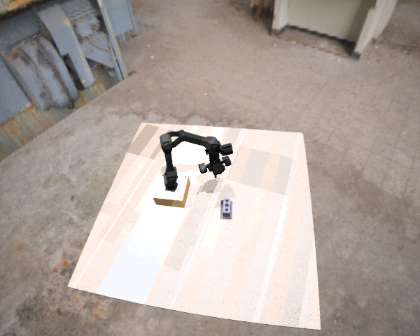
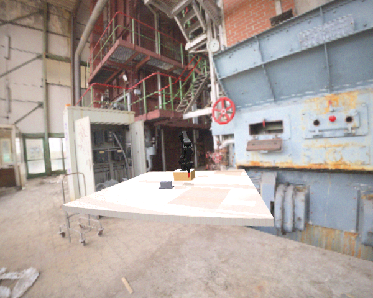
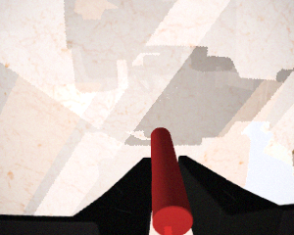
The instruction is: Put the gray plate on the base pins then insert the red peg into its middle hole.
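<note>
Inside a big old factory.
At the right of the exterior view, a huge rusty blue machine (image 1: pixel 40 72) (image 2: pixel 337 154) with a red wheel (image 2: pixel 214 112); upper middle, red walkways (image 2: pixel 167 114) and metal stairs (image 2: pixel 194 89).

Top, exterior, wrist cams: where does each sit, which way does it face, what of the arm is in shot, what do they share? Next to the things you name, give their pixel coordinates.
Top: high above the table (image 1: pixel 239 253), angled down; whole arm.
Exterior: off one table edge, low, looking across at the arm's box (image 1: pixel 166 201) (image 2: pixel 179 176); arm upright, small.
Wrist: on the arm by the jaws, looking past them at the table; only black jaws and the held peg (image 3: pixel 168 181).
Top and exterior share the gray block (image 1: pixel 226 213) (image 2: pixel 166 184).
</note>
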{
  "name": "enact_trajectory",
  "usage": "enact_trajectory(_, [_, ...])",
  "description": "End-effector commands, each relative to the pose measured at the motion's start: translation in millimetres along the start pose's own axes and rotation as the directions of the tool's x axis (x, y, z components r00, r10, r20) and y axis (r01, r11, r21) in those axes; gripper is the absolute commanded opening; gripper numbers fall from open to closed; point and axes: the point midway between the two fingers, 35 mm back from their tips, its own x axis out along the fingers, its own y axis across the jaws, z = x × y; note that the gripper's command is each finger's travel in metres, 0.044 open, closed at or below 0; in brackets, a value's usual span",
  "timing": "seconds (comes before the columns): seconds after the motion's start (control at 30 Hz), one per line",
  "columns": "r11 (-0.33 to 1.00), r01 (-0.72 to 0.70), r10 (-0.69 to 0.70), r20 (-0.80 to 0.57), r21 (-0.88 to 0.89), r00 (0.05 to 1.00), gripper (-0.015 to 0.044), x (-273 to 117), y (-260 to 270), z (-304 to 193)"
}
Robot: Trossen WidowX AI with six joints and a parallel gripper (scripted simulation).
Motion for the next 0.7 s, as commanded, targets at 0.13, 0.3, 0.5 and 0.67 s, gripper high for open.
enact_trajectory(0.13, [1.000, 0.004, -0.004, 0.003, 0.000, 1.000, 0.0000, -0.5, 4.9, 20.1])
enact_trajectory(0.3, [1.000, 0.003, -0.003, 0.003, 0.000, 1.000, 0.0000, -1.2, 8.6, 33.8])
enact_trajectory(0.5, [1.000, 0.003, -0.003, 0.005, -0.001, 1.000, 0.0000, -1.8, 12.2, 50.8])
enact_trajectory(0.67, [1.000, 0.002, -0.002, 0.005, -0.001, 1.000, 0.0000, -2.3, 14.4, 65.4])
